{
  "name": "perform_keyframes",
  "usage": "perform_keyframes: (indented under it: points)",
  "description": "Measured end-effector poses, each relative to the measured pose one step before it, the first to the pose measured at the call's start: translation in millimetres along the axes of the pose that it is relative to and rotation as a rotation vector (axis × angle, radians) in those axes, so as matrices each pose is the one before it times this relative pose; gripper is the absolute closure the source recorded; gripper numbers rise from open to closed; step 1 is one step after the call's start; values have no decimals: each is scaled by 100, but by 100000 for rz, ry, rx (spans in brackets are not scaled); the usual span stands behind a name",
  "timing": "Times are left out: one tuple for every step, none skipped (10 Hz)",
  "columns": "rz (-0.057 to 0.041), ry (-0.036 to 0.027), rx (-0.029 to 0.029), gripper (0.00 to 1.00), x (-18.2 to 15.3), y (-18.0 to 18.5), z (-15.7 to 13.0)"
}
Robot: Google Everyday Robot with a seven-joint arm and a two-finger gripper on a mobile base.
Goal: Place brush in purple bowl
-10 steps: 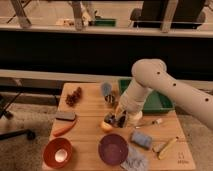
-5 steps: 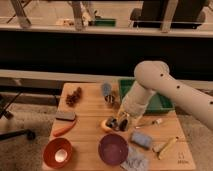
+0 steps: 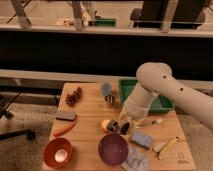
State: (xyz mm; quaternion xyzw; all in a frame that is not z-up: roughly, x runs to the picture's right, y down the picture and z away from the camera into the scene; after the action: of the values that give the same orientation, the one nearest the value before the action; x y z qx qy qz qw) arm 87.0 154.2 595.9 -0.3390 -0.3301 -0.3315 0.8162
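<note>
Right now the white arm (image 3: 160, 85) is reaching down from the right over the wooden table (image 3: 90, 112). Its gripper (image 3: 122, 126) is hanging well above the table, just behind the purple bowl (image 3: 112, 148) and beside a yellow fruit (image 3: 104, 124). Whether it is clamped on anything or hanging loose I cannot tell, since the dark shapes under the wrist are blending together. The purple bowl is sitting near the table's front edge, about midway along, with nothing showing inside it, so the task is looking unfinished. The likeliest brush (image 3: 167, 147), a pale stick-like piece, is lying at the front right beyond a blue-grey sponge (image 3: 141, 139), apart from the gripper, though I am judging that by shape alone. The orange bowl (image 3: 57, 152) is standing at the front left, well apart, holding something white. The arm is arching over the green tray (image 3: 164, 103), probably so that the wrist is coming in steeply among the crowded items.
</note>
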Motion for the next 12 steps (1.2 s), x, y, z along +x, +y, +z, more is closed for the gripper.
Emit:
perform_keyframes:
  points:
    - [59, -250, -129, 100, -78, 157, 15]
    - [107, -128, -33, 100, -72, 169, -48]
    - [238, -68, -168, 100, -130, 350, -81]
    - [-80, -209, -32, 100, -180, 295, -49]
    - [-237, -334, -201, 100, -211, 279, 20]
    - [-223, -606, -670, 100, -357, 460, 170]
    - [-579, -497, -1053, 100, -423, 380, 268]
    - [-525, -476, -931, 100, -569, 411, 271]
    - [30, -527, -776, 100, -321, 433, 258]
    - [-367, -530, -1063, 100, -293, 233, 329]
    - [-324, -558, -939, 100, -303, 114, 338]
    - [238, -465, -750, 100, -204, 269, 274]
